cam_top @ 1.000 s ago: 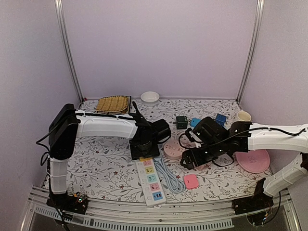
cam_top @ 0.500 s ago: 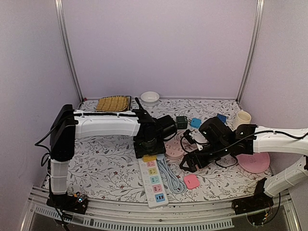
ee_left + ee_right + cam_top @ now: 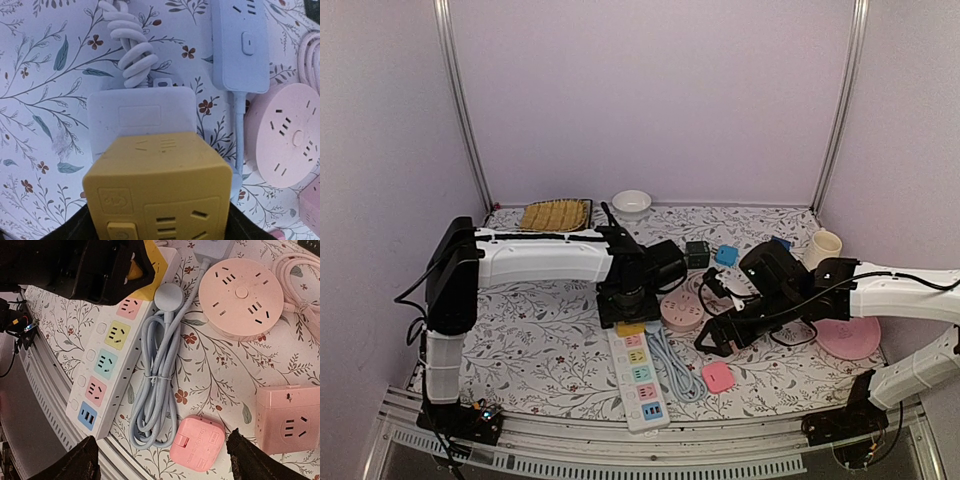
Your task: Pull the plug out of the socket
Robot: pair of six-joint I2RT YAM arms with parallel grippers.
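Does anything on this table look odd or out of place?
Nothing looks spilled or broken. The one oddity: a bulky yellow cube adapter sits on the far end of the multicoloured power strip, with the left end effector closing around it.

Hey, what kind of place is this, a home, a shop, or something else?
Probably a robot test booth, not a home: bare lilac walls framed by aluminium posts, white robot arms bolted at a floral-covered table, and a staged spread: a multicoloured power strip and round pink socket.
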